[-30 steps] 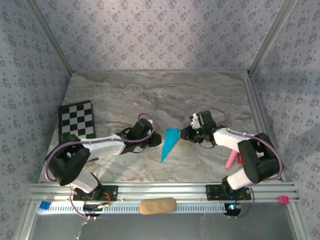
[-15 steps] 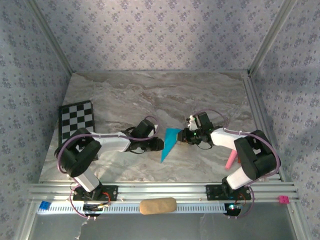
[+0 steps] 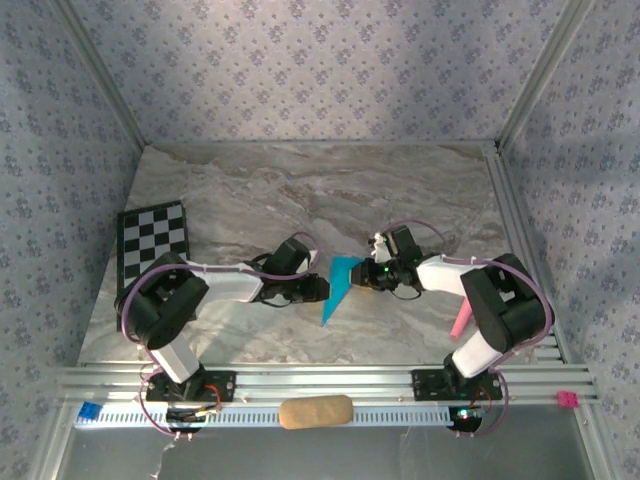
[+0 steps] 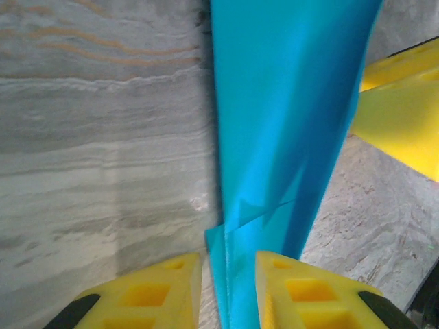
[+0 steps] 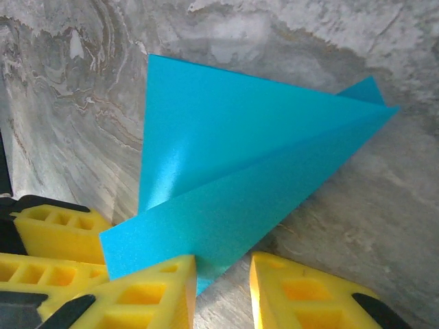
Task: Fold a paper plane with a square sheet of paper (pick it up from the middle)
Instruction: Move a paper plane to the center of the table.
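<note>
Both arms lie low and folded, elbows out to the sides and forearms reaching inward, so that the left end effector and right end effector face each other across the plane at mid-worktop. The plane lies on the worktop, its wide end toward the far wall and its tip toward the near rail. In the left wrist view the folded paper rises from a narrow gap between the yellow fingers; whether they pinch it I cannot tell. In the right wrist view the fingers stand narrowly apart with marble showing between them, and the paper's lower edge meets only the other finger. Bare marble runs from the plane to the far wall. A checkered board lies by the left edge, a pink stick by the right arm, and a tan block on the rail in front.
</note>
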